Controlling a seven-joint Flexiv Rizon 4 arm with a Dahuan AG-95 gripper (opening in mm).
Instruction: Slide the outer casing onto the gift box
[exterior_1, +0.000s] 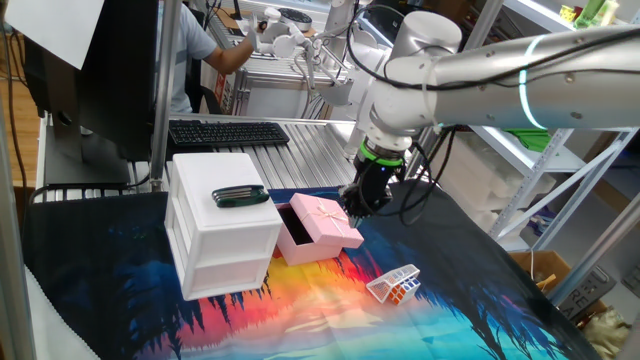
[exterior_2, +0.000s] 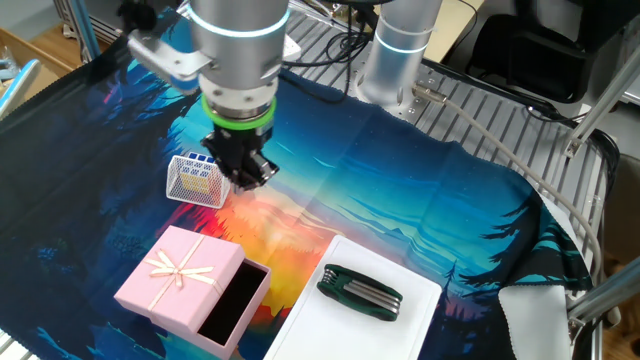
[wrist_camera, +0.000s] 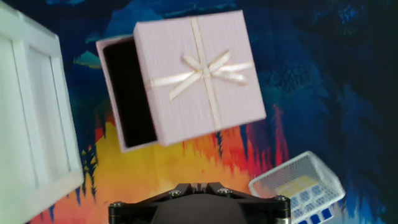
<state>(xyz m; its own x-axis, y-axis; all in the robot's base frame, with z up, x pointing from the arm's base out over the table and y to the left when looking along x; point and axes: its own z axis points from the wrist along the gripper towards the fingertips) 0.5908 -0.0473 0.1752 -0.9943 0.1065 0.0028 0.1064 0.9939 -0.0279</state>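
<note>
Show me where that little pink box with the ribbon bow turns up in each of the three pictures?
One fixed view: the outer casing sits mid-table, right of the white drawer cabinet.
The other fixed view: it lies at the lower left, left of the cabinet's top.
Hand view: it fills the upper middle, bow facing the camera, the cabinet at the left edge.
Shared landmark: the white drawer cabinet, always next to the side where the gift box pokes out.

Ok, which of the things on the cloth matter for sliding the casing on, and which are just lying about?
For the job:
outer casing, part way over the tray
gift box, dark inside showing
hand, above the cloth, touching nothing

Lying about:
white drawer cabinet
green folding tool on the cabinet
clear cube
keyboard
</note>
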